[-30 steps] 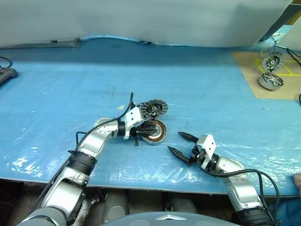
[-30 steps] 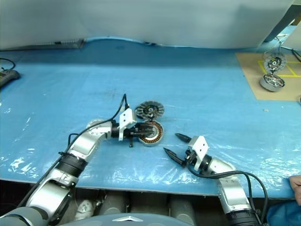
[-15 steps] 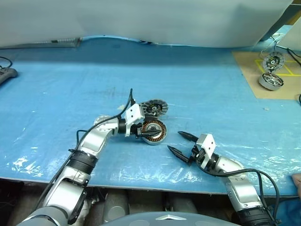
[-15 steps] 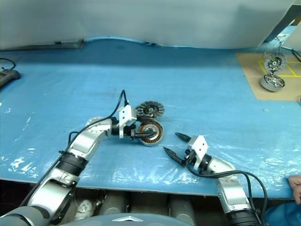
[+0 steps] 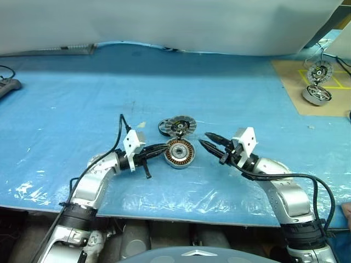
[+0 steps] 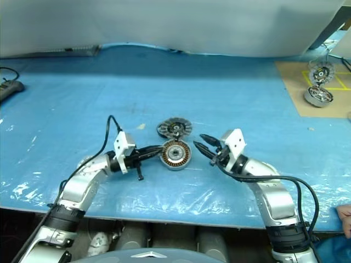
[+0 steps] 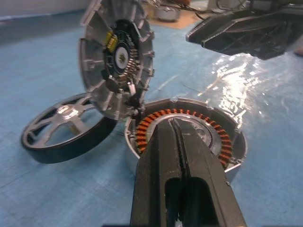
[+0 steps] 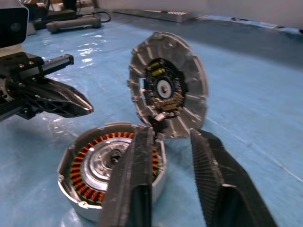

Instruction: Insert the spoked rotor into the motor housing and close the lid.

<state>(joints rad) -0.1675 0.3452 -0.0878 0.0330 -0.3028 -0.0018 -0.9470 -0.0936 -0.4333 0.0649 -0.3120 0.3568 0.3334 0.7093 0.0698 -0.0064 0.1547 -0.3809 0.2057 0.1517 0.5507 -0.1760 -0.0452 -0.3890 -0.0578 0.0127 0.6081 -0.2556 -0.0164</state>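
The motor housing [image 5: 180, 153] sits on the blue plastic sheet [image 5: 230, 98] and serves as the landmark here. To its left, the left arm reaches in low and nearly level, its wrist angled toward the housing. The left gripper [image 5: 159, 150] has its two black fingers pressed together with nothing between them, the tips just beside the housing's left rim; in the left wrist view the closed fingers [image 7: 182, 161] point straight at the ring of windings.

Just behind and left of the housing lies the spoked rotor [image 7: 61, 127], a dark ring with silver spokes and a hub, flat on the sheet and partly tucked behind the lid.

The housing itself is a shallow silver cup holding a ring of copper-brown windings around a pale metal centre; the rotor is not in it. The lid [image 5: 180, 125] stands open, tilted up from the hinge at the housing's far edge, showing grey radial segments and a dark hub.

To the right of the housing, the right arm comes in level from the right, and the right gripper [image 5: 210, 146] points at the housing's right rim, close but apart. Its fingers [image 8: 210, 175] stand slightly apart, holding nothing.
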